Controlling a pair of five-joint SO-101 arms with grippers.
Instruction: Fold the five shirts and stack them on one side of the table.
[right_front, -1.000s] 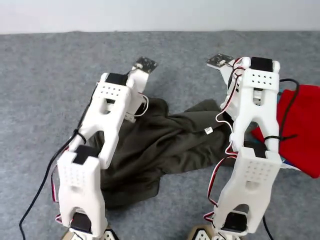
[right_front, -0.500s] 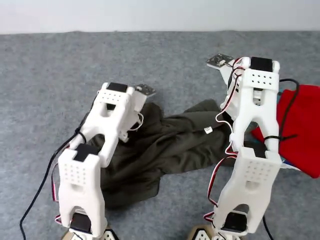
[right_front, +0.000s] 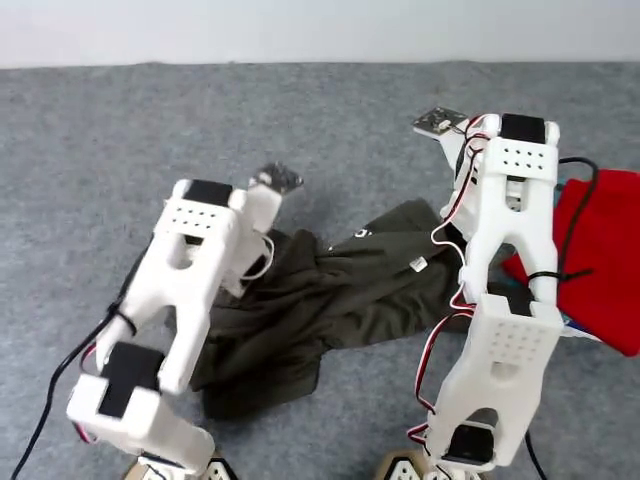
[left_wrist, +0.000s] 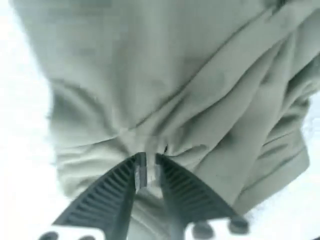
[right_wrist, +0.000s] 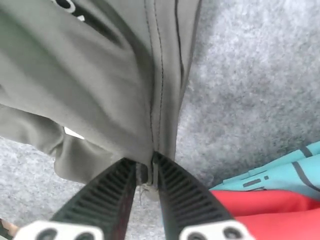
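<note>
While the right gripper (right_wrist: 146, 167) stayed clamped on the olive shirt's (right_front: 340, 290) hem beside the red shirt (right_front: 610, 255), the left gripper (left_wrist: 148, 161), fingers pinched on a fold of the same shirt, drew back toward its base. Cloth bunched mid-table (right_front: 100, 150). Judged: fold under way, unfinished.

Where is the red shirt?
In the high view, the red shirt lies at the table's right edge, beside the right arm, near the dark green shirt.
</note>
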